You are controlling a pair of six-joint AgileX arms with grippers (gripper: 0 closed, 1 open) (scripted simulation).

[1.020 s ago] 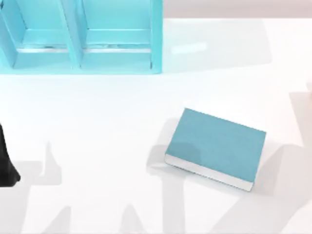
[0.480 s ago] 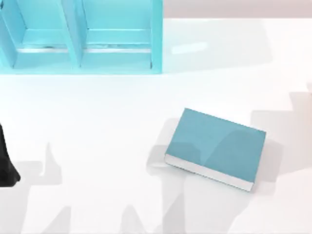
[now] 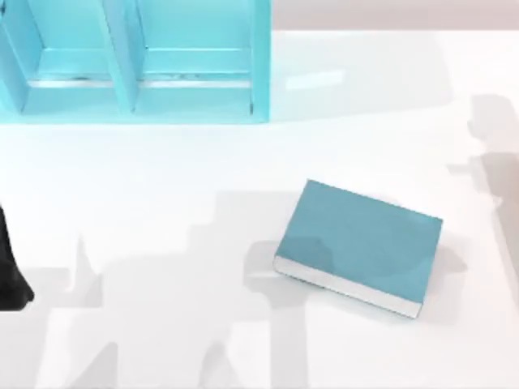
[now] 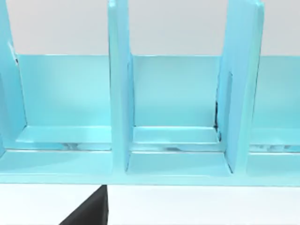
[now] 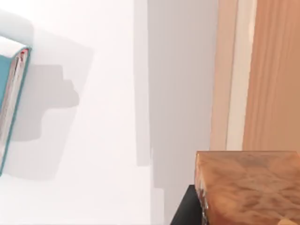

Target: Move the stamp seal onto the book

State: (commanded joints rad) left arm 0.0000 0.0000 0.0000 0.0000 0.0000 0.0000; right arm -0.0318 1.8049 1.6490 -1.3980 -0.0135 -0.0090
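The book (image 3: 361, 243), teal-covered with white page edges, lies flat on the white table right of centre. In the right wrist view its whitish spine with red marks (image 5: 14, 89) sits at the picture's edge. The stamp seal (image 5: 253, 183), an amber-orange translucent block, looms close to that camera, well above the table and off to the side of the book. My right gripper (image 5: 220, 208) is shut on it, with one black finger (image 5: 183, 212) pressed against its side. My left arm (image 3: 10, 267) stays parked at the table's left edge.
A teal compartmented shelf unit (image 3: 130, 57) stands at the back left, and its upright dividers (image 4: 119, 93) face the left wrist camera. The table's edge and a wooden floor (image 5: 274, 75) lie beyond the seal.
The right arm's shadow has swept leftward and farther back across the table. A small pale thing at the top view's right edge is gone. Book and left arm have not moved.
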